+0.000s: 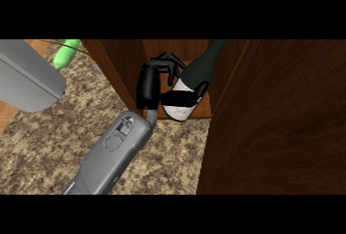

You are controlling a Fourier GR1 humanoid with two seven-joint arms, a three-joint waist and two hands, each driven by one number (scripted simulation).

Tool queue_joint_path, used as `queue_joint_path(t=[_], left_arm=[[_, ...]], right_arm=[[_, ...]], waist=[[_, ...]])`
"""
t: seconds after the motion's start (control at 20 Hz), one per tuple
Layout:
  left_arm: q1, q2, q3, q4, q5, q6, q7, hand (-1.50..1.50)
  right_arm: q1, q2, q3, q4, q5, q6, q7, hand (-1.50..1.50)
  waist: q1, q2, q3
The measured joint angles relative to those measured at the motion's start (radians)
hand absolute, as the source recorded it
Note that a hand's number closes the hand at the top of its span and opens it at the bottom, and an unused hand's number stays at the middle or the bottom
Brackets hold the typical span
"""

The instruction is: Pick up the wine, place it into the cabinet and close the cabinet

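Head view: one grey forearm comes up from the lower edge, its black hand (150, 84) reaching into the open cabinet (182, 50). By its place in the view I take it for the right hand, though that is a judgement since no second hand shows for comparison. Fingers curl round the wine bottle (192, 84), so the hand is holding it. The bottle is tilted, dark neck pointing up and away into the cabinet, white-labelled body and base toward the cabinet's front edge. Can't tell if the base touches the cabinet floor yet.

A large grey shape (27, 75) sits at upper left; could be the other forearm, no hand visible on it. A green object (67, 52) lies on the speckled bench (61, 146) just beside it. The cabinet door (283, 123) stands open at right, wide dark wood panel.

Step in hand: placing the wine inside the cabinet, pick-up done. Next move likely calls for setting the bottle down fully inside, uncurling the fingers, pulling the hand clear past the left cabinet wall, then swinging the door closed. Risk, as I judge it: the tilted bottle tipping on release.
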Motion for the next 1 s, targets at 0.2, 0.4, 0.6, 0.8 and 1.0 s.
queue_joint_path(t=[0.2, 0.4, 0.6, 0.8, 1.0], left_arm=[[-0.021, -0.001, 0.004, 0.085, 0.048, -0.014, -0.069, 1.5], [-0.015, -0.001, -0.021, 0.144, 0.095, -0.01, -0.119, 1.5], [-0.009, 0.0, -0.042, 0.218, 0.112, -0.011, -0.164, 1.5], [-0.024, 0.0, -0.057, 0.297, 0.113, 0.003, -0.197, 1.5], [-0.059, 0.0, -0.056, 0.392, 0.143, 0.009, -0.26, 1.5]], right_arm=[[-0.011, -0.004, -0.014, 0.002, -0.003, 0.002, 0.003, -1.5], [0.006, -0.003, -0.029, 0.002, -0.009, 0.013, -0.007, -1.5], [0.019, 0.004, -0.03, 0.004, -0.014, 0.023, -0.016, -1.5], [-0.009, -0.004, -0.046, 0.016, -0.021, 0.026, -0.008, -1.5], [-0.015, 0.004, -0.034, 0.029, -0.022, 0.031, -0.016, -1.5]], waist=[[-0.001, 0.0, 0.0], [-0.002, 0.001, 0.0], [-0.002, 0.001, 0.0], [-0.005, 0.001, 0.0], [-0.01, 0.003, 0.0]])
